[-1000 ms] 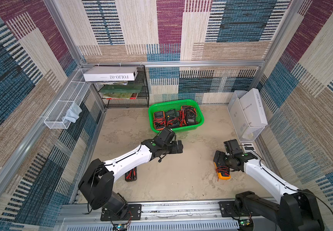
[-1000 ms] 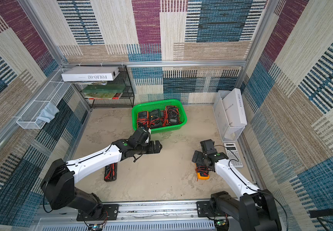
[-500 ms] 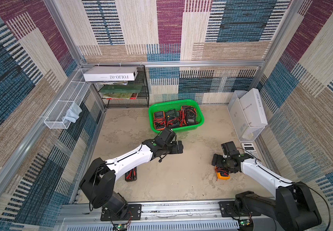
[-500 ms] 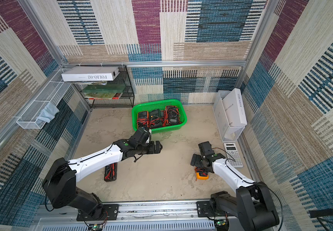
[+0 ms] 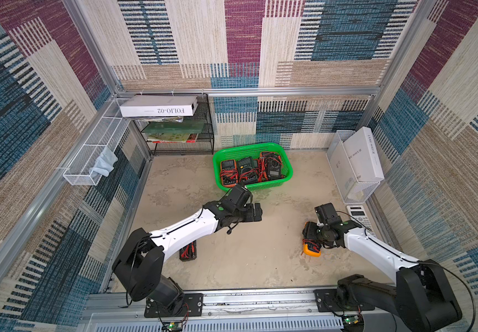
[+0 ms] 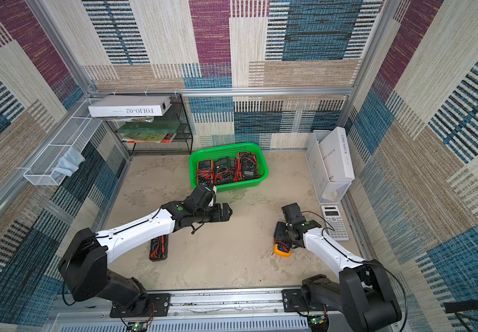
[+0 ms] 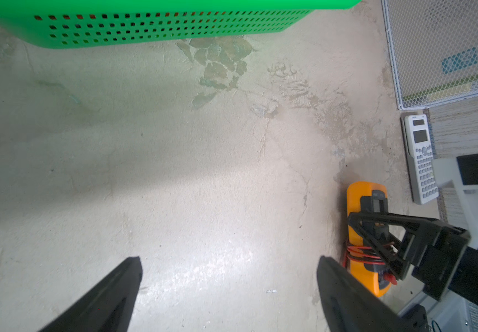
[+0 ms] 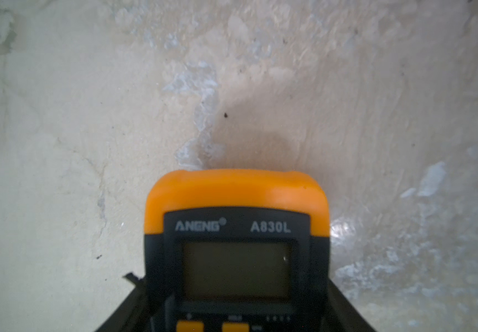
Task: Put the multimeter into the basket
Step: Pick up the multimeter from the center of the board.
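Note:
An orange and black multimeter (image 5: pixel 312 250) (image 6: pixel 282 250) (image 8: pixel 236 195) with red leads wound round it lies on the floor at the right. My right gripper (image 5: pixel 311 233) (image 6: pixel 280 232) (image 8: pixel 236 287) is shut on its sides, display facing the wrist camera. The left wrist view also shows this multimeter (image 7: pixel 358 201) under the right gripper. The green basket (image 5: pixel 249 146) (image 6: pixel 226 146) (image 7: pixel 174 31) stands at the back centre and holds several multimeters. My left gripper (image 5: pixel 256 212) (image 6: pixel 226 212) (image 7: pixel 229 258) hovers open and empty in front of the basket.
A black multimeter (image 5: pixel 188 253) (image 6: pixel 158 248) lies by the left arm. A white calculator (image 5: pixel 359 215) (image 7: pixel 420 155) lies at the right wall beside a white mesh tray (image 5: pixel 358 192) of white boxes. A black mesh rack (image 5: pixel 180 129) stands back left.
My right gripper has come in over the orange multimeter and closed on its sides. The left arm has stayed where it was, still open.

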Tool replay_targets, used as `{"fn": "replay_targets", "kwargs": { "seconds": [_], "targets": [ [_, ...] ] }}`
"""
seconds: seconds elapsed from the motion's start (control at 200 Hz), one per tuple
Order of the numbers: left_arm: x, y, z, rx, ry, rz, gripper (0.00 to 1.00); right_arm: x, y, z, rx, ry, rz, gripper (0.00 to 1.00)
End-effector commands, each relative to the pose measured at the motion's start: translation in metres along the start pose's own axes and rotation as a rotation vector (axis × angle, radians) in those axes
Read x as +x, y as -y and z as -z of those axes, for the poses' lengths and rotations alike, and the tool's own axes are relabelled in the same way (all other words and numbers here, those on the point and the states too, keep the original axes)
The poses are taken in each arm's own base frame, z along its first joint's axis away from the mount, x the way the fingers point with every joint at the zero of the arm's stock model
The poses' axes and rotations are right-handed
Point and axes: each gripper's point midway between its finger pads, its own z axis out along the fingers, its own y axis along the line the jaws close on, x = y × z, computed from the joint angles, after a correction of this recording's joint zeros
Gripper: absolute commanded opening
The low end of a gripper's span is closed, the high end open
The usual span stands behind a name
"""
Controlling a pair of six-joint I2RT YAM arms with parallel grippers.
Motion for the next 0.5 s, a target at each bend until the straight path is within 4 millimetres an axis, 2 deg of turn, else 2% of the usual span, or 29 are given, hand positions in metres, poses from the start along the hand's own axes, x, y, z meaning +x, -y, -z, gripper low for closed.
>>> {"fn": "replay_targets", "kwargs": {
  "seconds": [0.0, 0.496],
  "targets": [
    [-0.002, -0.004, 0.004, -0.019, 0.018, -0.01, 1.0, -0.008, -0.008, 0.006, -0.026, 0.032, 0.005, 0.58],
    [-0.002, -0.032, 0.014, -0.107, 0.049, -0.012, 1.0, -0.033, -0.048, 0.028, -0.115, 0.106, 0.078, 0.53]
  ]
}}
